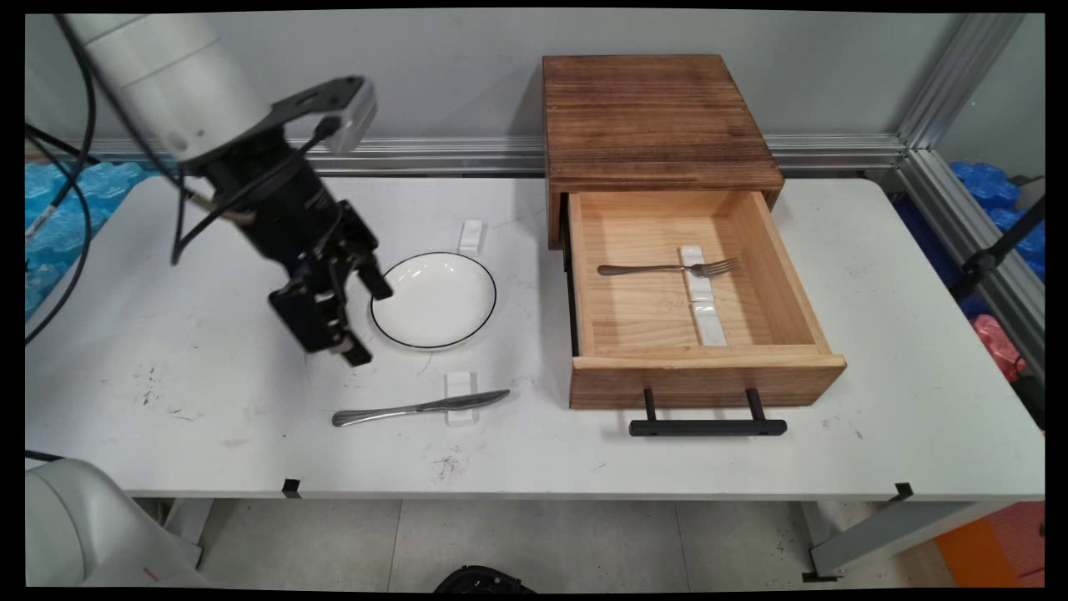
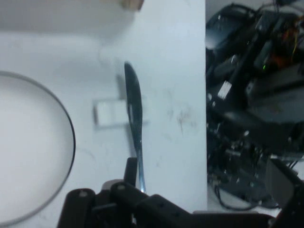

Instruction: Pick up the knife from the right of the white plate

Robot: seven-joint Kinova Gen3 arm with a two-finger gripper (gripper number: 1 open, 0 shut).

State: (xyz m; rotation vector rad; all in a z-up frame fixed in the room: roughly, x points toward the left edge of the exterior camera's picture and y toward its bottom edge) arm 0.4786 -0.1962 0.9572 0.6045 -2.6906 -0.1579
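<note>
Nearest you, at the table's (image 1: 751,467) front, your knife (image 1: 417,408) lies with its blade across a white rest (image 1: 460,399). Just behind and left of it your gripper (image 1: 367,325) hangs above the table, fingers spread wide and holding nothing, beside the plate (image 1: 434,300). Right of the plate, the open drawer (image 1: 709,376) holds a fork (image 1: 667,269) laid across one of two rests. Behind the plate sits another rest (image 1: 472,236).

This is a robotics lab rather than a home: a scuffed white table (image 1: 918,401) stands against a bare grey wall (image 1: 450,75), framed by aluminium rails (image 1: 926,92), with black cables (image 1: 79,150) and a tiled floor (image 1: 534,542).
</note>
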